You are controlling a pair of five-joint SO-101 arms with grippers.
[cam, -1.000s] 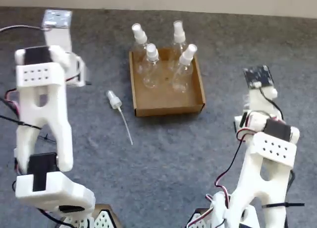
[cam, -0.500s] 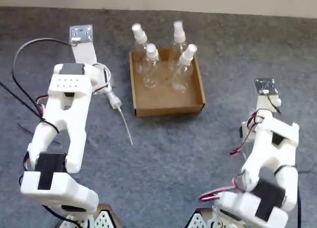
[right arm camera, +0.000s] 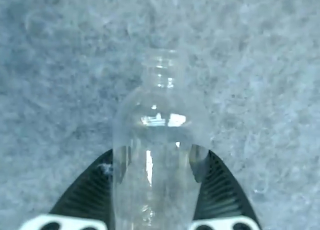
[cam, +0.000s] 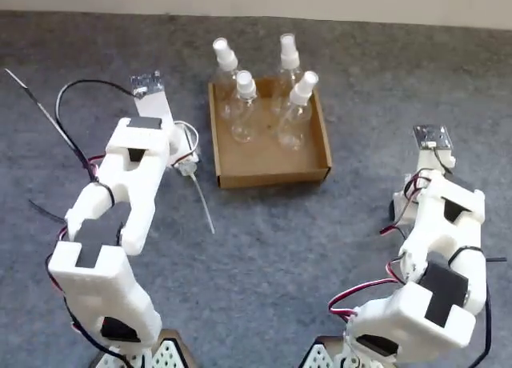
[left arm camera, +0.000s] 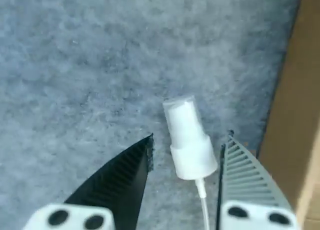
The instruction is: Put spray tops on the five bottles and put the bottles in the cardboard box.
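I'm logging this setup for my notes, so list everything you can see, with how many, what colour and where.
bottles with spray tops: 4, clear with white tops, standing in the box.
bottle without a top: 1, clear, over the carpet, held by the right gripper.
loose spray top: 1, white with a thin tube, lying on the carpet beside the box, inside the left gripper.
box: 1, brown cardboard, far middle of the carpet.
carpet: 1, grey, under everything.
arms: 2, white, at the near side.
left gripper: 1, one black and one grey finger, open around the loose spray top.
right gripper: 1, black fingers, shut on the bottle without a top.
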